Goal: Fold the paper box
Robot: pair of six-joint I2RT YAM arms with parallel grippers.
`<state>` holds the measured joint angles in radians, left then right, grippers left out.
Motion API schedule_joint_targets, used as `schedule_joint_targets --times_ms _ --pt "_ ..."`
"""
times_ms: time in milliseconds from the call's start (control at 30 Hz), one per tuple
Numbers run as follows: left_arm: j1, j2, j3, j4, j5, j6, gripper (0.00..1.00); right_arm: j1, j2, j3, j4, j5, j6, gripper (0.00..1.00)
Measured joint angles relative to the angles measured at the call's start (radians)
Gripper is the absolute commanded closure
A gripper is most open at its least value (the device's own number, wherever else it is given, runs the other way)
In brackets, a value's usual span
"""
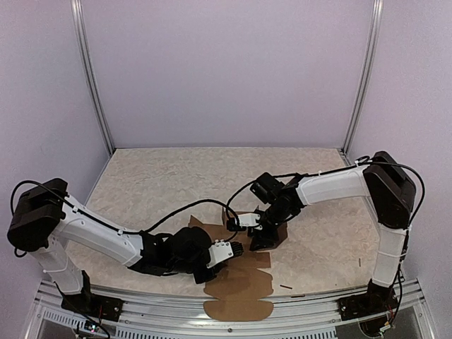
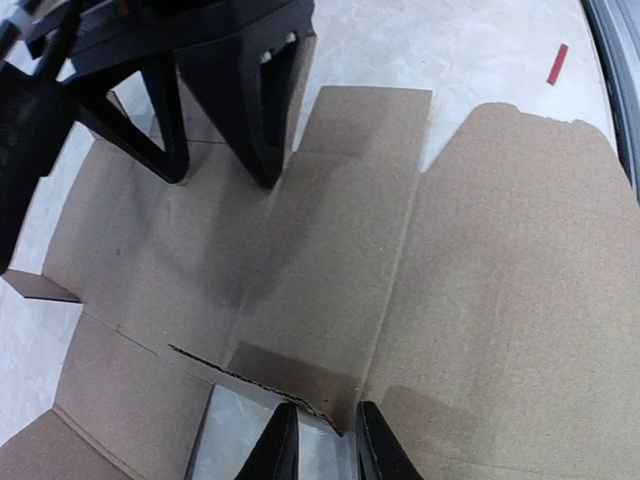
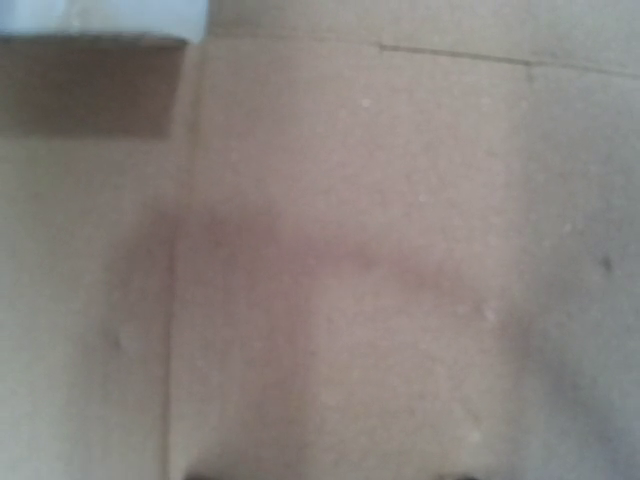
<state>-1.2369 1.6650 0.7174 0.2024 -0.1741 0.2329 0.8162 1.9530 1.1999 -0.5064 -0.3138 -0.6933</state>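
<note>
A plain brown cardboard die-cut sheet with square panels and rounded flaps, the paper box (image 1: 240, 286), is seen lying mostly flat on the beige speckled tabletop (image 1: 162, 183), close to the near edge and between the two arms. One rounded flap is laid over the metal rail at the front.

The left fingers (image 1: 236, 248) are held low at the sheet's left side. In the left wrist view these fingers (image 2: 280, 452) are set narrowly apart, astride the torn-looking edge of a small raised flap of the box (image 2: 480, 250). Whether the flap is actually pinched cannot be told.

The right fingers (image 1: 265, 239) are pressed down onto a panel further back. From the left wrist they (image 2: 255, 120) are shown spread apart, tips on the cardboard, with nothing gripped between them. The right wrist view is filled by blurred cardboard (image 3: 350, 250).

A small red strip (image 2: 557, 63) is seen on the tabletop beyond the sheet.
</note>
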Motion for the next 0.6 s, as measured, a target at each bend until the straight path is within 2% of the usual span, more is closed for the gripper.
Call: schedule_joint_targets --times_ms 300,600 --pt "0.004 0.071 0.024 0.014 0.059 0.000 0.72 0.000 0.002 0.000 0.000 -0.006 0.003 0.46" --pt "0.060 0.152 0.093 0.024 0.165 -0.023 0.65 0.000 0.004 0.004 0.000 -0.015 0.003 0.45"
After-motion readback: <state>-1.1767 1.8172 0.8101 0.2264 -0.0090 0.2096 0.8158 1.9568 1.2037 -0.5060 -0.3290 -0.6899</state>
